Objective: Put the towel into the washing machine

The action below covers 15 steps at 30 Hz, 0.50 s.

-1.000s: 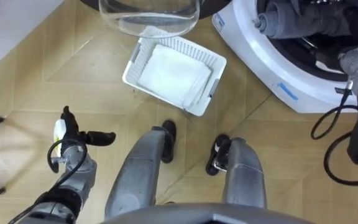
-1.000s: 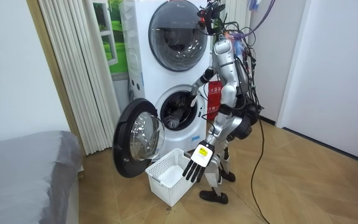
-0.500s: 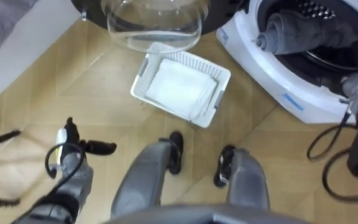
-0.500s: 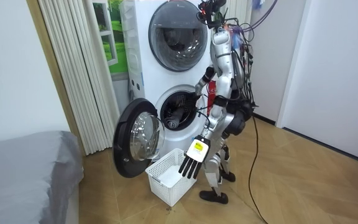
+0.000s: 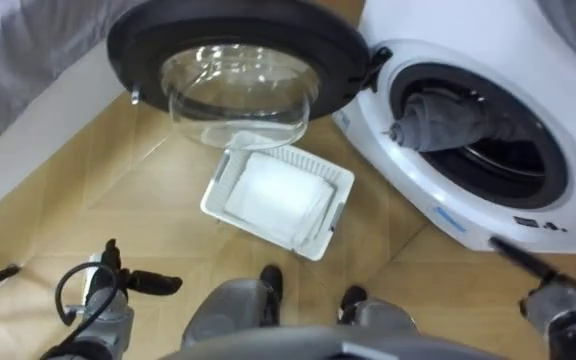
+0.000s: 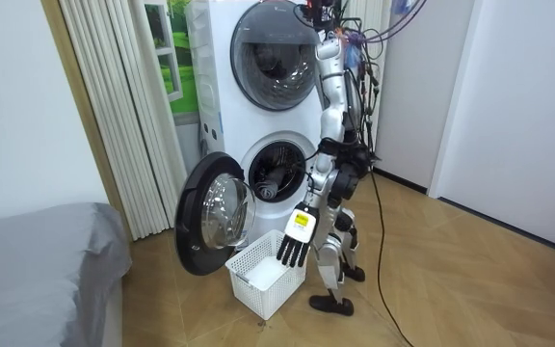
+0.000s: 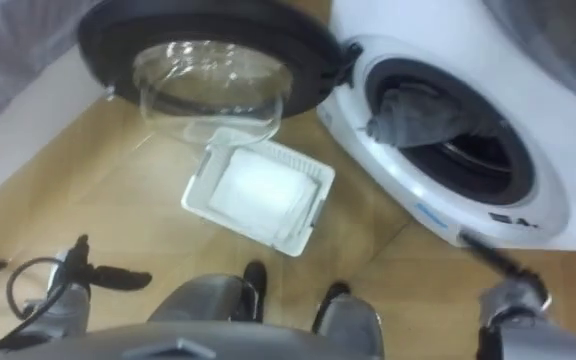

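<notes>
A folded white towel (image 5: pixel 273 195) lies in a white slotted basket (image 5: pixel 215 190) on the wood floor, just ahead of my feet. Right of it, the washing machine's drum (image 5: pixel 488 150) stands open with grey cloth (image 5: pixel 438 118) inside. Its round door (image 5: pixel 238 45) is swung out over the basket's far end. My left hand (image 5: pixel 118 288) hangs low at the left, dark fingers straight and holding nothing; in the room view this left hand (image 6: pixel 295 241) hangs over the basket (image 6: pixel 258 281). My right hand (image 5: pixel 551 298) is at the lower right below the drum, a straight finger stretched toward the machine's front.
A second machine (image 6: pixel 273 53) is stacked on the lower one. A grey bed (image 6: pixel 37 251) fills the room view's left, with a curtain (image 6: pixel 114 106) behind it. Bare floor lies left of the basket.
I have straightened up and the view has lifted, bringing the whole door and drum into sight. My right hand has dropped from the drum's rim to the lower right. The towel has stayed in the basket.
</notes>
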{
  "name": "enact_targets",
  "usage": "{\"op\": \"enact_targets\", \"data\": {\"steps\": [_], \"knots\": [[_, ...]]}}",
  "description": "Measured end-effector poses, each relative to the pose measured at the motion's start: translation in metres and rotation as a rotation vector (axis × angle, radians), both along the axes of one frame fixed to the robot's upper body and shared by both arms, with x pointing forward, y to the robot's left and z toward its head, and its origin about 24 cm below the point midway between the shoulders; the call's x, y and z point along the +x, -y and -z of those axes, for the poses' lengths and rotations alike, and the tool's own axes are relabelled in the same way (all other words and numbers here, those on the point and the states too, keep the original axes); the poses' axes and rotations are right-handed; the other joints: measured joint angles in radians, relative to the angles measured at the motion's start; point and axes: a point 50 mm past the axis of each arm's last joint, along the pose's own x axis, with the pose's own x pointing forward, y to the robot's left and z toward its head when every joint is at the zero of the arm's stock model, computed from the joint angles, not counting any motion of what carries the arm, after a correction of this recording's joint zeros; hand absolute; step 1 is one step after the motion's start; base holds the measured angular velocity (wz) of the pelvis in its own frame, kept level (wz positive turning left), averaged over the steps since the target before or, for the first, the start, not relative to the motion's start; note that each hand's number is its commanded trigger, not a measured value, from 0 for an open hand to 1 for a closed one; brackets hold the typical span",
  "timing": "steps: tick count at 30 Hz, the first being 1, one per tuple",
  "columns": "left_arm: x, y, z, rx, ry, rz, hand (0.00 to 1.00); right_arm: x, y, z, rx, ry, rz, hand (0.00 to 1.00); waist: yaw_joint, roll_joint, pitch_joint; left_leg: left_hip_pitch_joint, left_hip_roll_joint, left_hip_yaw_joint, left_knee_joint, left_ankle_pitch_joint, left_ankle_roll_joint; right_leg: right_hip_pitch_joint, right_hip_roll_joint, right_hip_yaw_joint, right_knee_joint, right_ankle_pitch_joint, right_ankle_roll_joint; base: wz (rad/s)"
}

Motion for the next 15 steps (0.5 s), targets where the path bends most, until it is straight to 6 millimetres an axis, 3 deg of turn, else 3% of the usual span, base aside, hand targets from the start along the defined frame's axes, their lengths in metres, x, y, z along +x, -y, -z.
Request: {"op": "enact_targets", "data": {"steps": [2,5,8,15], "knots": [[-0.010,-0.002,0.003,-0.009,-0.032,-0.015,0.00,-0.009,-0.012,0.007,-0.012,-0.090,-0.158,0.00,-0.003,-0.002,0.0005,0.048,0.001,-0.001,-0.030,0.000,-0.010,0.046,0.013,0.000,-0.032,0.012,-0.004,-0.08],[-0.023,-0.002,0.006,-0.017,-0.069,-0.023,0.00,-0.012,-0.024,0.013,0.006,-0.123,-0.232,0.00,-0.011,-0.001,0.0005,0.076,0.008,-0.005,-0.047,0.000,-0.017,0.083,0.023,-0.008,-0.060,0.023,-0.010,0.00],[-0.048,-0.003,0.009,-0.027,-0.140,-0.041,0.00,-0.020,-0.039,0.020,0.041,-0.161,-0.324,0.00,-0.016,-0.001,-0.0010,0.107,0.018,-0.010,-0.047,-0.006,-0.028,0.123,0.036,-0.016,-0.079,0.026,-0.015,0.01],[-0.074,-0.005,0.012,-0.027,-0.237,-0.046,0.00,-0.038,-0.052,0.027,0.104,-0.198,-0.365,0.00,-0.018,-0.004,0.0033,0.165,0.019,-0.018,-0.066,-0.006,-0.035,0.188,0.042,-0.020,-0.107,0.027,-0.016,0.03]]}}
